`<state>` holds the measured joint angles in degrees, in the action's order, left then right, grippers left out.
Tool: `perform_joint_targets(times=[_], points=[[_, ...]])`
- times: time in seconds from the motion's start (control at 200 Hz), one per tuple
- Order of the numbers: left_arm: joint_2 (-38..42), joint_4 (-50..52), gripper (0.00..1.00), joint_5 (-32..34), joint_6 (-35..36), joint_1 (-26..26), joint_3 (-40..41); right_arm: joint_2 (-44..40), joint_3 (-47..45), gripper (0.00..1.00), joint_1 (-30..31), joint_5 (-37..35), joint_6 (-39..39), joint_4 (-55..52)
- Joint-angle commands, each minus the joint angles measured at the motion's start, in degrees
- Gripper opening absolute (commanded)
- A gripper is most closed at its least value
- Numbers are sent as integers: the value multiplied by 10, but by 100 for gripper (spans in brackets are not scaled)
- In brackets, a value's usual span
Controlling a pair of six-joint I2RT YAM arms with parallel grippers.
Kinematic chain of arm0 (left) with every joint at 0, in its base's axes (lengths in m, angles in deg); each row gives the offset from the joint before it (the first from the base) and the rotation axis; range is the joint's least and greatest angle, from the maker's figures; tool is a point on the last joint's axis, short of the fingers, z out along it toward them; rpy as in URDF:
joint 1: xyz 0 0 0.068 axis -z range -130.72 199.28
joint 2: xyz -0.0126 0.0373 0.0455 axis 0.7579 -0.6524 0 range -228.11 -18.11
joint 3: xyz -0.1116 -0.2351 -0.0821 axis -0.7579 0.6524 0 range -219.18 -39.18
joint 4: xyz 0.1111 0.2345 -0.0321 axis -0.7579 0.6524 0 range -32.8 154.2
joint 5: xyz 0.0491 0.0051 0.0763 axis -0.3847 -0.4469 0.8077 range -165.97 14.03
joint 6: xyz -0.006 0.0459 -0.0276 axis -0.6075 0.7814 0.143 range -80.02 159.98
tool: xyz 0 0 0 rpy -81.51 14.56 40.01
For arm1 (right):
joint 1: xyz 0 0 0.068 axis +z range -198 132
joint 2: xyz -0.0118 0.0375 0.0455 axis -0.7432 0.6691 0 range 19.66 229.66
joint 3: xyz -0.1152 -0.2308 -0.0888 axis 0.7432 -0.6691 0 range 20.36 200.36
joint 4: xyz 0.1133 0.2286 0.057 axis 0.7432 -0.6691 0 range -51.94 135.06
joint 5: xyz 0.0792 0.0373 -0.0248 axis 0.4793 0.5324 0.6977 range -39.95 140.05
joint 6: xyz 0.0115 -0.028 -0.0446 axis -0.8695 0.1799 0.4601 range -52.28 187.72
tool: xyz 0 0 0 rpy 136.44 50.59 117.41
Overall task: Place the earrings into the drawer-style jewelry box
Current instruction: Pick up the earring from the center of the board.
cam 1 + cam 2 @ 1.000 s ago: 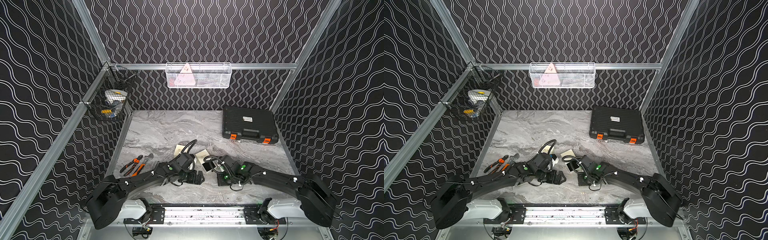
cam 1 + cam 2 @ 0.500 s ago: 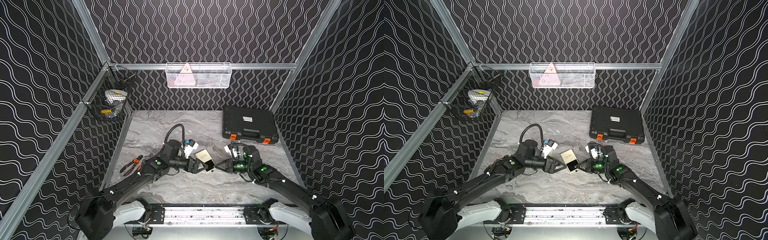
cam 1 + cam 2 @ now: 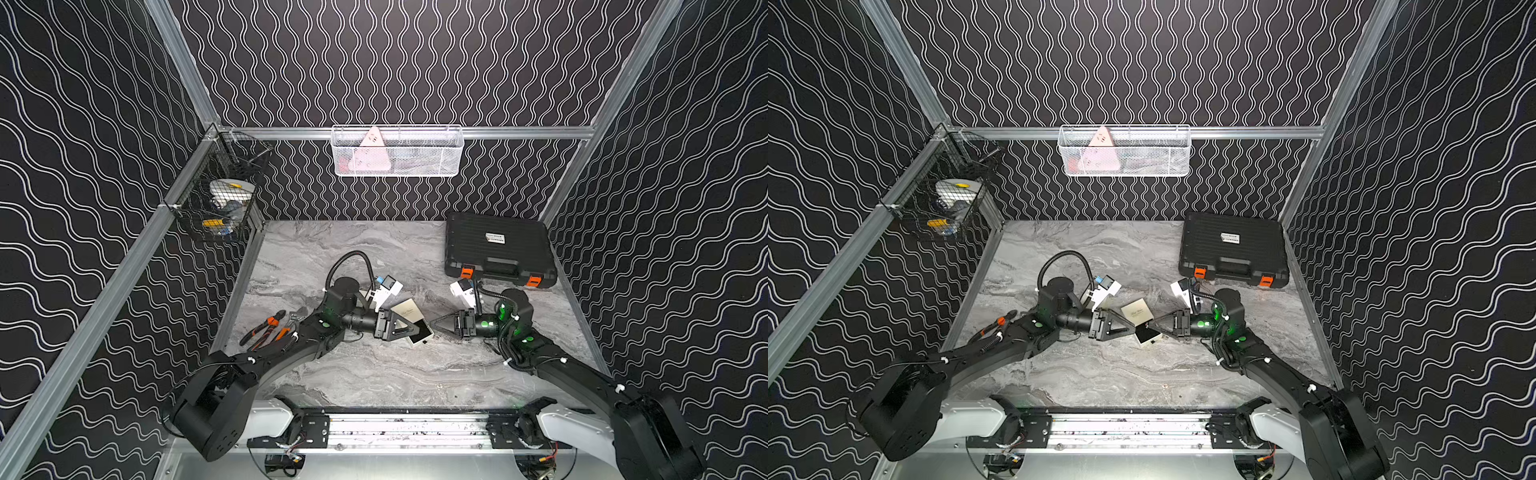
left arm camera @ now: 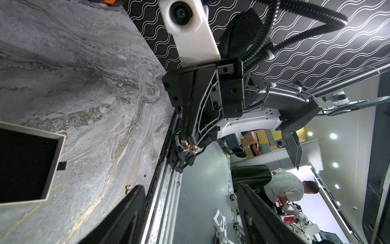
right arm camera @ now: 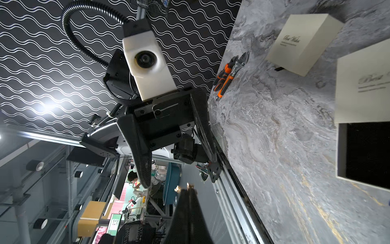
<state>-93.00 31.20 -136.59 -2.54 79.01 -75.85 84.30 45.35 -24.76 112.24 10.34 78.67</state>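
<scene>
While the left claw (image 5: 179, 171) is held with its jaws spread and nothing between them, the right claw (image 4: 188, 142) is clamped shut on the earrings (image 4: 191, 147), tiny gold pieces pinched at its very tip. The two claws are pointed at each other, tips close together. The open black-lined drawer (image 3: 420, 332) of the cream jewelry box (image 3: 405, 309) is seen on the marble table (image 3: 374, 374) just below the left claw, near the right claw's tip.

walls (image 3: 395, 62): black, white wavy lines | tabletop (image 3: 374, 374): grey marble | frame (image 3: 519, 132): aluminium rails | wire basket (image 3: 397, 151): white, on back rail
</scene>
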Motion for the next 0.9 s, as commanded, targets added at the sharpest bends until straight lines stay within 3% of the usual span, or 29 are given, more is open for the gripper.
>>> perform_joint_targets(times=[0.0,0.315,0.475,0.695,0.896], points=[[-1,-9,71,-6,9,1,-13,21,-3,0,0,23,-71,121],[-15,4,65,-3,26,4,-28,119,-15,0,5,32,-229,383],[-24,35,59,0,48,4,-42,158,-11,0,17,32,-270,454],[-23,26,56,-2,39,4,-46,156,-3,0,25,32,-248,416],[-21,25,54,-1,34,3,-46,98,17,0,42,24,-131,222]])
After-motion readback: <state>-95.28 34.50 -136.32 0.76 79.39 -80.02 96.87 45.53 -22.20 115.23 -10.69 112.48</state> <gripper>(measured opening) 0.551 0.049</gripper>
